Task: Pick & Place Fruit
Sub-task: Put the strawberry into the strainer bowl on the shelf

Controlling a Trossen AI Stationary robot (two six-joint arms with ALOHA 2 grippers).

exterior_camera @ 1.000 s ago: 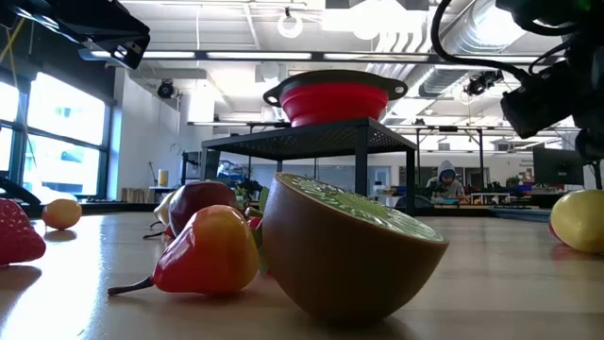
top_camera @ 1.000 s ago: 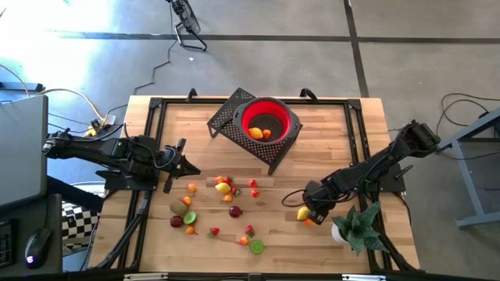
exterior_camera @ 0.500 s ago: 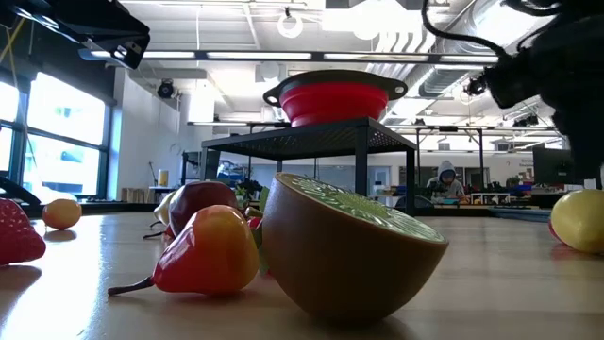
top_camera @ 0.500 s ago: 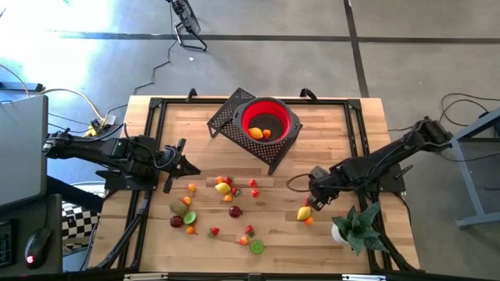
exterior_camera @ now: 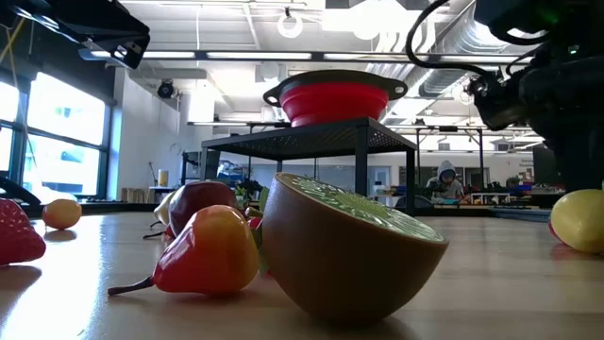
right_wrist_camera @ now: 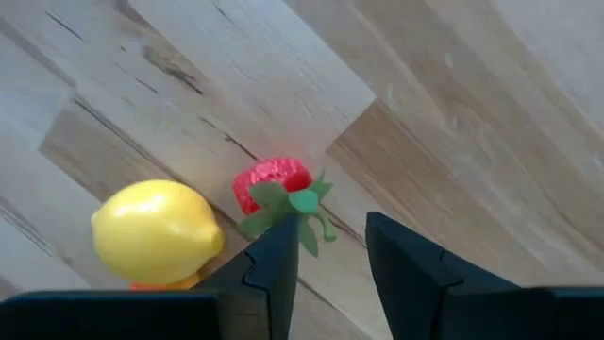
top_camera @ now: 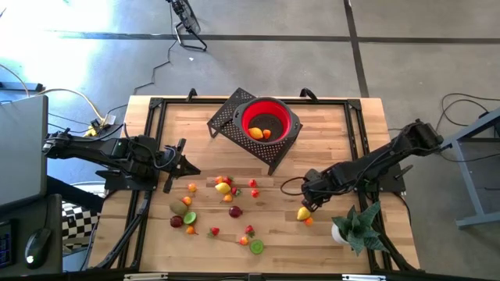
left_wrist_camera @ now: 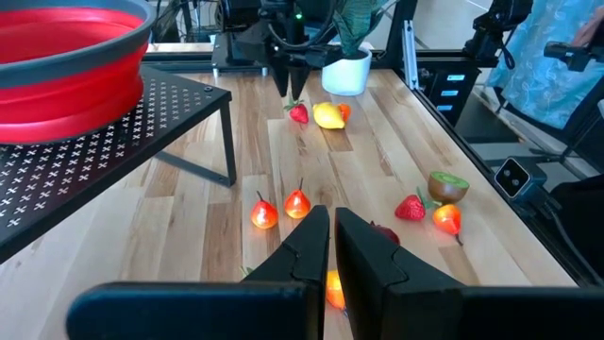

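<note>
Small toy fruits lie scattered on the wooden table (top_camera: 336, 140), most of them left of centre (top_camera: 226, 189). A yellow lemon (right_wrist_camera: 156, 231) and a red strawberry (right_wrist_camera: 274, 187) lie side by side near the right edge. My right gripper (right_wrist_camera: 330, 247) points down just above them, open, with bare wood between its fingers; the strawberry lies beside one fingertip. In the left wrist view this gripper (left_wrist_camera: 293, 83) hangs over the strawberry (left_wrist_camera: 298, 113). My left gripper (left_wrist_camera: 332, 227) waits shut at the table's left side (top_camera: 186, 165). A lemon and an orange fruit (top_camera: 260, 133) sit in the red bowl (top_camera: 269, 109).
The bowl rests on a black mesh stand (top_camera: 226, 117) at the far centre. A spiky green plant in a white pot (top_camera: 355, 226) stands close to the right arm, at the near right. A halved kiwi (exterior_camera: 349, 246) and a pear (exterior_camera: 208, 250) fill the low view's foreground.
My right gripper has drawn back from over the lemon toward the table's far edge, rising slightly, then shifted a little toward the left, and its wrist has turned. The lemon has stayed where it was.
</note>
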